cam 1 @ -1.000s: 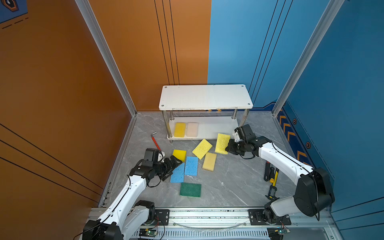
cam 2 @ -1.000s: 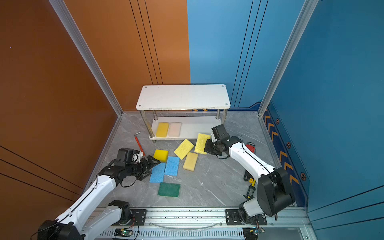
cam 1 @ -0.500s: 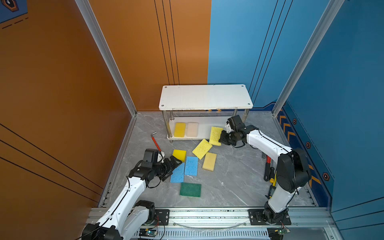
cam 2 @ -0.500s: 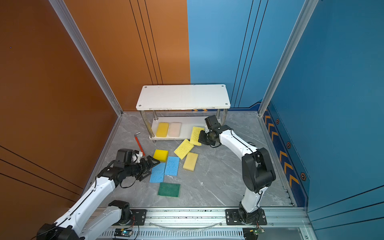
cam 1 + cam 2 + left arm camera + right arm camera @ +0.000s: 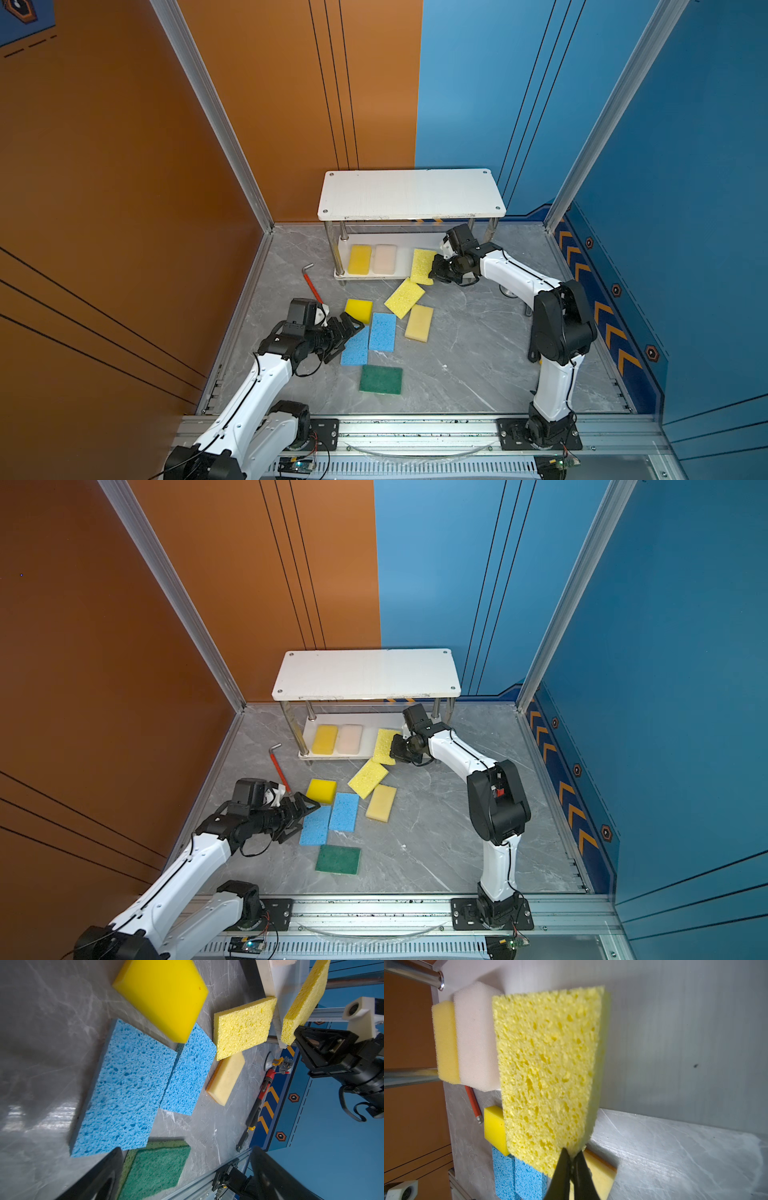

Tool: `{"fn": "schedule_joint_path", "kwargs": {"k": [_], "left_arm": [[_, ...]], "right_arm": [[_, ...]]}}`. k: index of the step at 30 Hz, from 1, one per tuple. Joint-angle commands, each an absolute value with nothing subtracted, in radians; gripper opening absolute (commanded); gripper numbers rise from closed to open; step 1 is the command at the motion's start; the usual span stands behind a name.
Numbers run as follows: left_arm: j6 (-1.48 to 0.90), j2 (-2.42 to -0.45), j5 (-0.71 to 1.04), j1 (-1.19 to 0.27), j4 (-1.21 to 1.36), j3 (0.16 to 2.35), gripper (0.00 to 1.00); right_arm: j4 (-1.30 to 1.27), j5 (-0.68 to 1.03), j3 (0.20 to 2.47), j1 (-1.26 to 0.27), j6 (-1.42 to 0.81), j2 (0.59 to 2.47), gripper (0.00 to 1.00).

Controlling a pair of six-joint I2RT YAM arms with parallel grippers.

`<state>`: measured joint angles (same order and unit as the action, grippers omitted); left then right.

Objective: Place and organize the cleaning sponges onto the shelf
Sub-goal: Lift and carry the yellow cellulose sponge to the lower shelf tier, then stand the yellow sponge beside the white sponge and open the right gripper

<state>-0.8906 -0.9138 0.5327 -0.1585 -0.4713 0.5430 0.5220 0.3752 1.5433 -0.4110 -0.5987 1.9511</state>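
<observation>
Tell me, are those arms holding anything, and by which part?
The right gripper pinches a pale yellow porous sponge by one corner. The left gripper is open and holds nothing.

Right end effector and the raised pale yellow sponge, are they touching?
Touching. The right wrist view shows the right end effector pinching one edge of the raised pale yellow sponge, with its jaws shut on it.

- And the top board of the shelf (image 5: 411, 195) covers part of the back wall; nothing readable back there.
- The pale yellow sponge (image 5: 548, 1068) looms large in the right wrist view, burying most of the tan sponge (image 5: 602, 1176).
- The hex key (image 5: 311, 284) loses its near end behind the left wrist camera (image 5: 305, 311).
- The left gripper (image 5: 187, 1148): fingers run off the picture's edge, and one covers a corner of the green sponge (image 5: 158, 1167).
- The bright yellow sponge (image 5: 162, 995): blurred, cropped.
</observation>
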Motion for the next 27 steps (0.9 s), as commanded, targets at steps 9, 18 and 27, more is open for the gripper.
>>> {"fn": "schedule_joint_path", "kwargs": {"k": [9,18,27], "left_arm": [[-0.889,-0.903,0.547,-0.155,-0.522,0.540,0.96],[-0.886,-0.902,0.549,-0.140,-0.532,0.541,0.96],[-0.860,-0.922,0.570,-0.110,-0.546,0.558,0.96]], "right_arm": [[0.518,0.411,1.658,-0.400,-0.584,2.054,0.07],[0.523,0.432,1.725,-0.397,-0.589,2.132,0.07],[0.532,0.442,1.777,-0.403,-0.591,2.174,0.08]]}}
